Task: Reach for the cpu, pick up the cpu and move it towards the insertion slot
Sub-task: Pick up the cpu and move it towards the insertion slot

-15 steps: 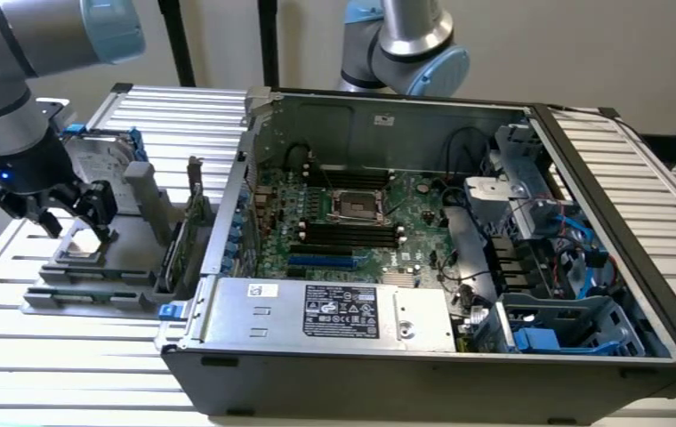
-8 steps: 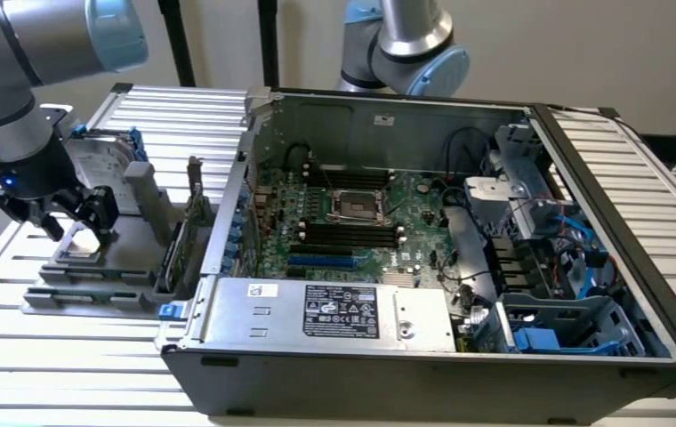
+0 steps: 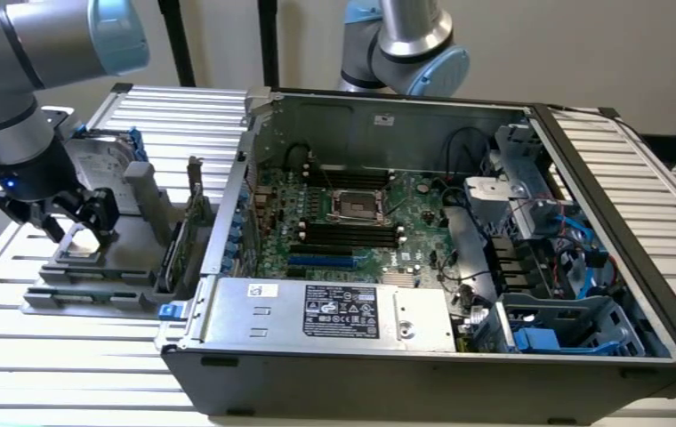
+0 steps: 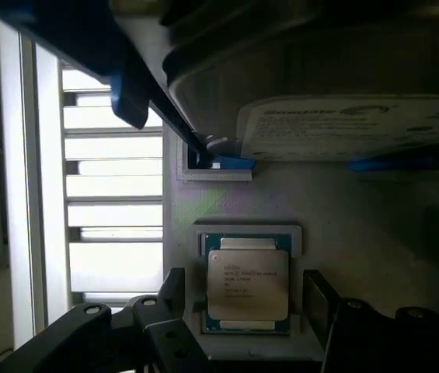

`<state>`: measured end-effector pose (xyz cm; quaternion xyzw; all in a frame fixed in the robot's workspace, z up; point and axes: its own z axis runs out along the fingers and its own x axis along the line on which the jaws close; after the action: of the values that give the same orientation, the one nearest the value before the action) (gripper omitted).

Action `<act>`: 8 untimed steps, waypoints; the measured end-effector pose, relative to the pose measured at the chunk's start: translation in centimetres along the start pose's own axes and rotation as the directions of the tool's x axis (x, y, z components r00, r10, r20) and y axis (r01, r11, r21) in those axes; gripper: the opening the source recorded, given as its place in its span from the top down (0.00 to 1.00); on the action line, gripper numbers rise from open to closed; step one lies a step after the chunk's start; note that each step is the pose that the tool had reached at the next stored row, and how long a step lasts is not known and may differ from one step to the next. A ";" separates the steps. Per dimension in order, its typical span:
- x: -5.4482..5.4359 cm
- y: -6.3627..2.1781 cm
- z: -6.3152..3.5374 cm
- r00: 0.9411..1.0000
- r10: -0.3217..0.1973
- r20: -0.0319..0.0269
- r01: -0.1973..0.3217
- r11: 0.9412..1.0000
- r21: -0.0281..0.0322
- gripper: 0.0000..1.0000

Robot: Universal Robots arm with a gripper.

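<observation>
The cpu (image 4: 248,284) is a small square chip with a silver-grey face and a green rim. It lies flat in a pale recess of the grey fixture (image 3: 89,289) outside the case, at the exterior view's left. My gripper (image 4: 244,294) is open and lowered over the chip, with one dark finger (image 4: 174,291) on each side of it and a small gap to each edge. In the exterior view the gripper (image 3: 75,222) stands low over the cpu (image 3: 83,240). The insertion slot (image 3: 356,206), a silvery frame with a dark centre, sits on the motherboard inside the open case.
A silver hard drive (image 4: 351,128) with blue bracket parts stands on the fixture just beyond the chip. Upright cards (image 3: 184,236) stand between the fixture and the case wall (image 3: 237,191). A second arm (image 3: 404,44) rises behind the case. The power supply (image 3: 332,311) lies near the case front.
</observation>
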<state>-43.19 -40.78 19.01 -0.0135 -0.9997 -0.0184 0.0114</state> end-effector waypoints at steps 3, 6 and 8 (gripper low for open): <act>0.0 0.00 0.11 1.000 0.000 0.000 0.000 1.000 0.001 0.29; 0.0 0.03 0.19 1.000 0.000 0.000 0.000 1.000 0.001 0.29; -0.1 0.06 0.25 1.000 0.000 0.000 0.000 1.000 0.001 0.29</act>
<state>-43.15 -40.71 18.75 -0.0135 -0.9997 -0.0177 0.0114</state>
